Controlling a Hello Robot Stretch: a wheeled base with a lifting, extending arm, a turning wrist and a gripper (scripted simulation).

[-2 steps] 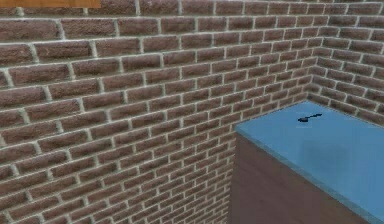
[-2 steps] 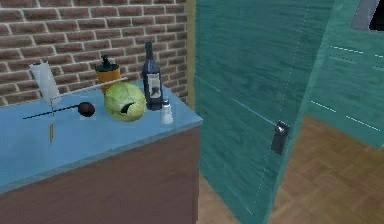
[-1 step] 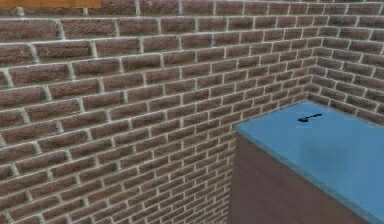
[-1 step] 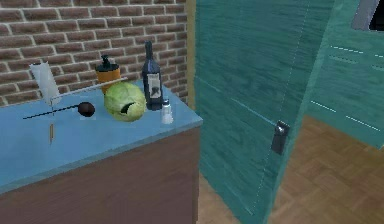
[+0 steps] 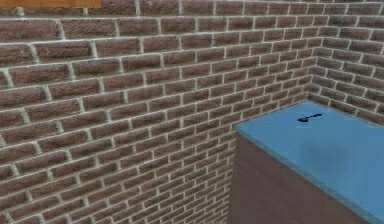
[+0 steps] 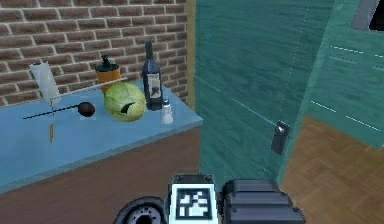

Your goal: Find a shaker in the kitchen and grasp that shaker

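A small white shaker (image 6: 167, 113) stands near the right end of the blue counter (image 6: 60, 150) in the arm side view, just right of a round green-yellow thing (image 6: 125, 102) and in front of a dark bottle (image 6: 152, 78). The arm's dark bar (image 6: 260, 203) and a white marked square (image 6: 196, 200) sit at the bottom edge. Left of them is the gripper's dark body (image 6: 140, 212), well below the counter's front. Its far end is cut off, so I cannot tell whether it holds anything.
The counter also carries an orange jar (image 6: 108, 72) with a black top, a pale upright item (image 6: 42, 78) and a dark long-handled utensil (image 6: 70, 110). A teal door (image 6: 260, 90) with a handle (image 6: 280, 137) stands right of it. In the forward view, brick walls (image 5: 120, 110) enclose a blue countertop (image 5: 330, 150) bearing a small dark object (image 5: 310, 119).
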